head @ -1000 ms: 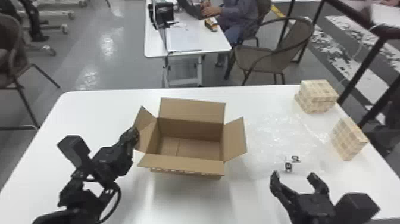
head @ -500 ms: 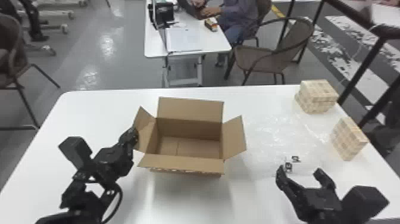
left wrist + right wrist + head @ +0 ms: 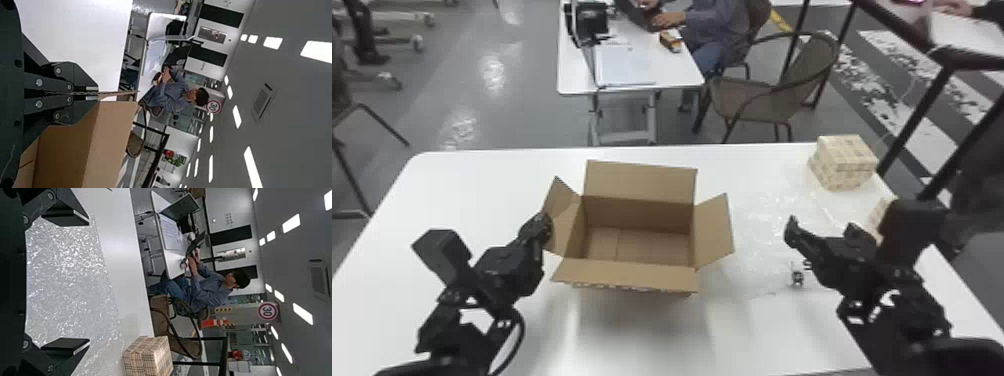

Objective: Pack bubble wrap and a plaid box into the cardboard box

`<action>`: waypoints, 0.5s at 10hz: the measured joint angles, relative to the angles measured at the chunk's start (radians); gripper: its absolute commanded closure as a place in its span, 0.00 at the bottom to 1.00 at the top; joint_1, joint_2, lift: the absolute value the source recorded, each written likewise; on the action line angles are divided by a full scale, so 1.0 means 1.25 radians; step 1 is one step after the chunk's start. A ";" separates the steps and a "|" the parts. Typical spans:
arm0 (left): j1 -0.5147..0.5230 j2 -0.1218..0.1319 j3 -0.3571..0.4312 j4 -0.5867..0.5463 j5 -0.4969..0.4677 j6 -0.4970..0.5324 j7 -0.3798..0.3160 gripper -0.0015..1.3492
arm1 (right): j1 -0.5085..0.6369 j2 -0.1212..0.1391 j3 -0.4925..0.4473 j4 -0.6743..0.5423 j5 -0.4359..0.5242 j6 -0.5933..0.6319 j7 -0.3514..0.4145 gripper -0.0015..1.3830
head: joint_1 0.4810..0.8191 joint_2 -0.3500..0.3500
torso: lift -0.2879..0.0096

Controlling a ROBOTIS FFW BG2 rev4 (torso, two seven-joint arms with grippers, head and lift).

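Bubble wrap (image 3: 763, 227) between cardboard box (image 3: 637, 245) and table edge (image 3: 963, 296)

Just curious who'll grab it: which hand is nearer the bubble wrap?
Right. The right gripper is over the bubble wrap; the left gripper grips the cardboard box's left flap.

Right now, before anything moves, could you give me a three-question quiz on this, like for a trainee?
1. True or false: the left gripper is shut on a flap of the cardboard box.
2. The right gripper is: A) shut; B) open.
3. Fill in: the ____ lies on the table, just right of the cardboard box.

Key: 1 true; 2 B; 3 bubble wrap.
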 measured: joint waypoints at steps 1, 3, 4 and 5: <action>-0.001 0.000 -0.004 0.000 0.001 0.002 0.000 0.88 | -0.052 0.000 -0.005 0.000 -0.009 0.094 -0.002 0.15 | 0.63 0.41 | 0.65; -0.006 0.000 -0.011 0.000 0.001 0.003 0.001 0.88 | -0.160 0.004 -0.009 0.010 -0.018 0.295 -0.028 0.15 | 0.63 0.41 | 0.65; -0.009 0.000 -0.015 0.001 0.000 0.005 0.001 0.88 | -0.205 0.007 -0.011 0.027 -0.042 0.365 -0.063 0.15 | 0.63 0.41 | 0.65; -0.009 0.000 -0.016 0.001 0.000 0.007 0.001 0.88 | -0.241 0.010 -0.012 0.037 -0.073 0.423 -0.120 0.15 | 0.63 0.40 | 0.65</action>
